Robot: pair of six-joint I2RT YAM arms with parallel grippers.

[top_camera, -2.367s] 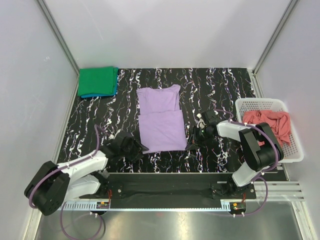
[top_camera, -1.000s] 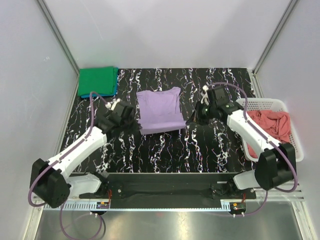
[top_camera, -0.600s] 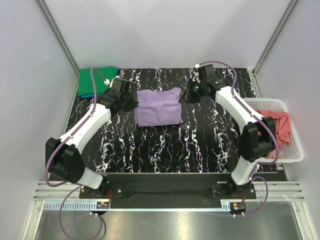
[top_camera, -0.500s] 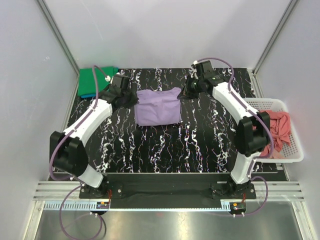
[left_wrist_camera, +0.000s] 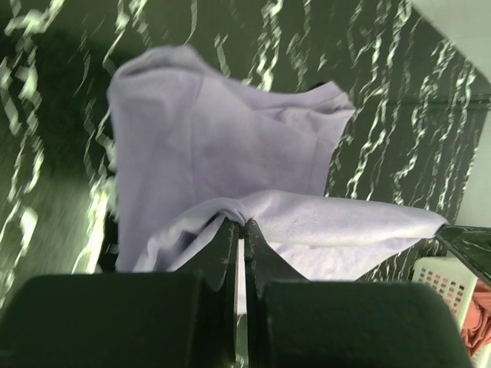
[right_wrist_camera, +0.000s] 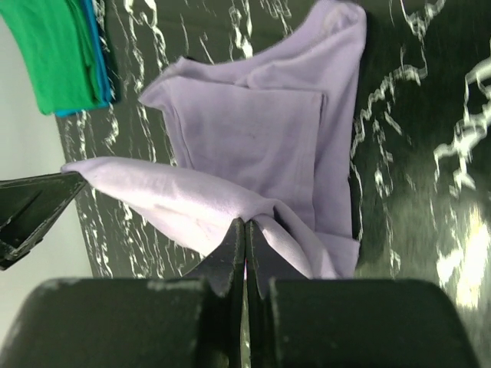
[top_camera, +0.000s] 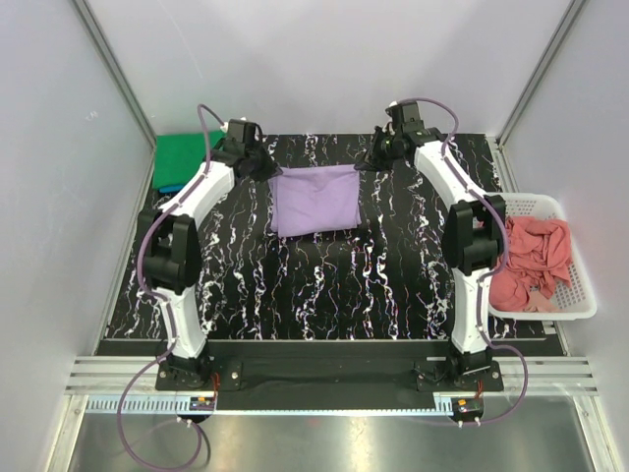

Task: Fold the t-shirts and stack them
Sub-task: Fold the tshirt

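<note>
The light purple t-shirt (top_camera: pixel 315 200) lies at the middle back of the table, its near half lifted and carried over the far half. My left gripper (top_camera: pixel 269 171) is shut on its left corner (left_wrist_camera: pixel 230 211). My right gripper (top_camera: pixel 366 165) is shut on its right corner (right_wrist_camera: pixel 265 211). The hem hangs stretched between them above the lower layer (right_wrist_camera: pixel 261 130). A folded bright green t-shirt (top_camera: pixel 187 159) lies on a blue one (right_wrist_camera: pixel 98 57) at the back left. The salmon pink t-shirt (top_camera: pixel 529 258) is bunched in the basket.
The white lattice basket (top_camera: pixel 511 205) stands at the right edge of the black marbled table (top_camera: pixel 324 285). White walls close the back and both sides. Both arms reach far out toward the back wall.
Both grippers have carried the purple shirt's near hem from the front of the table up to its far end, folding it in half. The arms now stretch further back.
</note>
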